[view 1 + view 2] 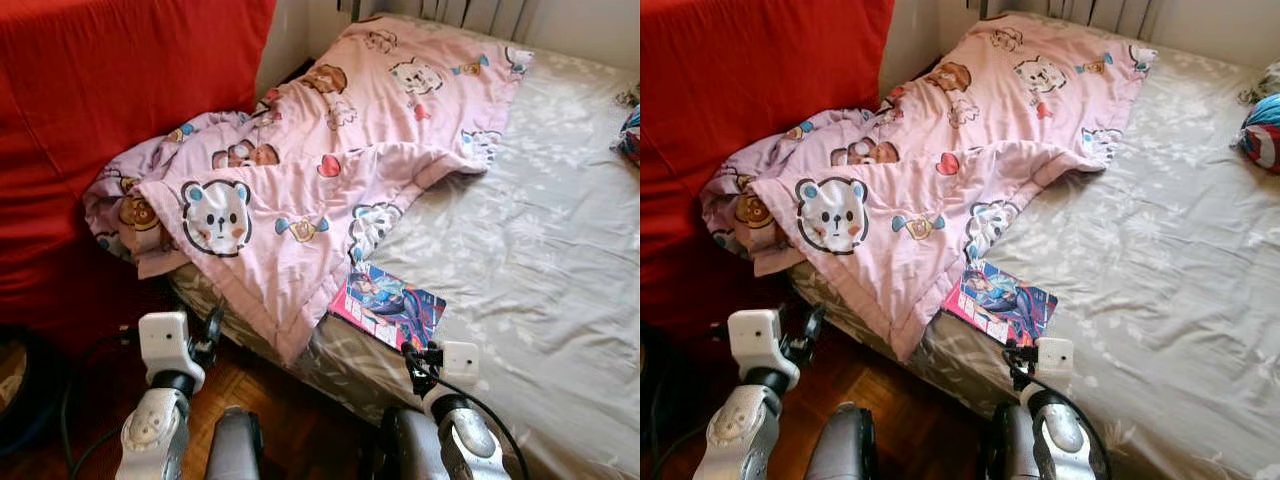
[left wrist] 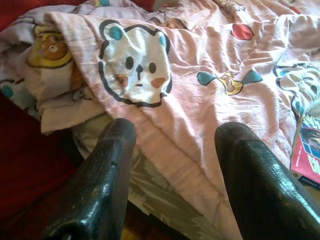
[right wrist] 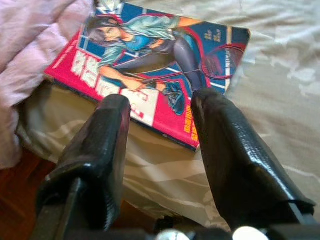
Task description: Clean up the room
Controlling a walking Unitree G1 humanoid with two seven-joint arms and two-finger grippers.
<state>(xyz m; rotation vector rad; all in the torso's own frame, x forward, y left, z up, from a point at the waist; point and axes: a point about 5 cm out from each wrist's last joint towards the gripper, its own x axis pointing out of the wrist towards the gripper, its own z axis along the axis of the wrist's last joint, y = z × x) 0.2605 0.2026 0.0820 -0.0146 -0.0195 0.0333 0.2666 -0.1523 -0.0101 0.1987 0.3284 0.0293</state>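
A pink blanket (image 1: 330, 170) printed with bears lies rumpled across the left half of the bed, one corner hanging over the front edge. A magazine (image 1: 388, 305) with a red and blue cover rests flat on the grey sheet (image 1: 540, 260) near that edge, its left corner beside the blanket. My right gripper (image 3: 160, 105) is open just short of the magazine's (image 3: 150, 65) near edge, with nothing between its fingers. My left gripper (image 2: 175, 135) is open and empty, in front of the blanket's (image 2: 200, 100) hanging corner.
A red cover (image 1: 110, 110) drapes a tall piece of furniture left of the bed. Wooden floor (image 1: 290, 410) shows below the bed edge. A blue and red bundle (image 1: 1262, 130) lies at the bed's far right. Dark cables trail on the floor at left.
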